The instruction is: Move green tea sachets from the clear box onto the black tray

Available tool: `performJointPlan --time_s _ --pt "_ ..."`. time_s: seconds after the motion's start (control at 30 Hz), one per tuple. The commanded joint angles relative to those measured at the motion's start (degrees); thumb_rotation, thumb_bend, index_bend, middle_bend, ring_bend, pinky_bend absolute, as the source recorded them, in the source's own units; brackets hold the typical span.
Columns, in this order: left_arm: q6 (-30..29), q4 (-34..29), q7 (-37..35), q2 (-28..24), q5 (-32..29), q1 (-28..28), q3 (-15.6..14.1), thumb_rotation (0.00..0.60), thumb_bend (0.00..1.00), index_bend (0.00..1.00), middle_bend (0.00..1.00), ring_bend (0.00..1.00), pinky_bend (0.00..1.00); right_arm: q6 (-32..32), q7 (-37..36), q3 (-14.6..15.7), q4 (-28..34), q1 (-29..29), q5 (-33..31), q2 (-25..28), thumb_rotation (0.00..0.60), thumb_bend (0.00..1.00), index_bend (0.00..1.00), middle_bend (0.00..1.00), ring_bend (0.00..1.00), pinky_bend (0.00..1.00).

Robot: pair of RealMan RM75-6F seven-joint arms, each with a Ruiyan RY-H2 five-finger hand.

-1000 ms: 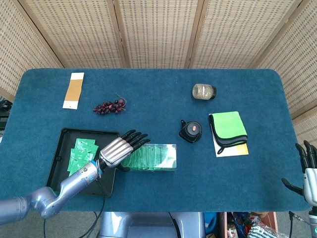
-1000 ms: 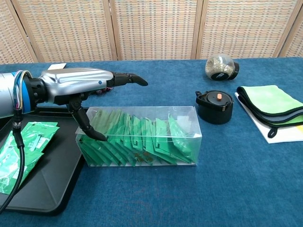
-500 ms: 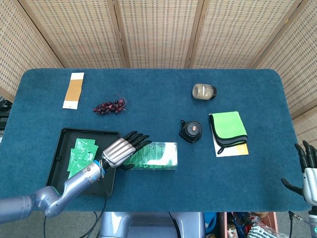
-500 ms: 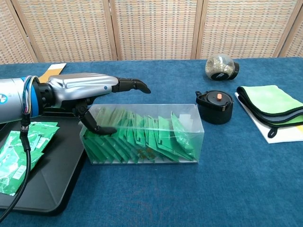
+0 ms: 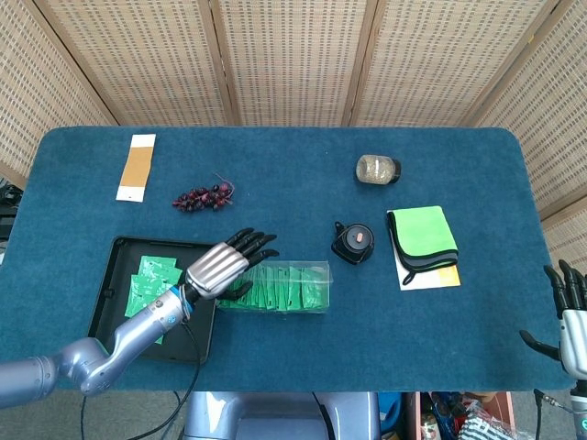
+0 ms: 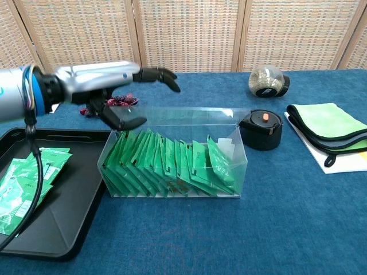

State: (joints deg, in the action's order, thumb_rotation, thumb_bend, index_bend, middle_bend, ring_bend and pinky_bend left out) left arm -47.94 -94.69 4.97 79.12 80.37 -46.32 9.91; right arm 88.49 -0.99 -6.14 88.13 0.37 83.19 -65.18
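The clear box (image 5: pixel 286 288) (image 6: pixel 172 150) stands on the blue table just right of the black tray (image 5: pixel 117 249) (image 6: pixel 57 226). A row of green tea sachets (image 6: pixel 166 166) stands upright inside it. Several more sachets (image 5: pixel 149 280) (image 6: pixel 23 183) lie flat on the tray. My left hand (image 5: pixel 223 263) (image 6: pixel 109 83) hovers above the box's left end with its fingers spread and nothing in them. At the frame's lower right edge in the head view, my right hand (image 5: pixel 569 316) is off the table with its fingers apart, holding nothing.
A black round container (image 5: pixel 354 243) (image 6: pixel 260 129) sits right beside the box's far right corner. A folded green cloth (image 5: pixel 422 236) (image 6: pixel 327 123) lies further right. A jar (image 5: pixel 377 170) (image 6: pixel 266 82), grapes (image 5: pixel 204 197) and a cardboard strip (image 5: pixel 138 166) lie further back.
My left hand has risen and swung the box's lid open, with no sachet in its fingers. The box has shifted slightly. The right hand has stayed put.
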Motion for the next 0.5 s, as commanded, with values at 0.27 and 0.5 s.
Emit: performJointPlan --time_s 0.27,0.5 --pt "3.95 4.35 -5.6 -3.05 -9.2 -3.15 5.27 0.6 0.51 0.15 0.0 0.0 0.0 -0.91 0.02 -0.14 -0.31 0.32 -0.86 -0.14 0.6 0.0 0.0 0.0 0.0 0.0" --pt "8.33 11.62 -10.08 -1.31 -13.65 -4.13 4.91 0.6 0.52 0.15 0.0 0.0 0.0 -1.73 0.98 -0.13 -0.54 0.75 -1.29 -0.51 0.6 0.0 0.0 0.0 0.0 0.0"
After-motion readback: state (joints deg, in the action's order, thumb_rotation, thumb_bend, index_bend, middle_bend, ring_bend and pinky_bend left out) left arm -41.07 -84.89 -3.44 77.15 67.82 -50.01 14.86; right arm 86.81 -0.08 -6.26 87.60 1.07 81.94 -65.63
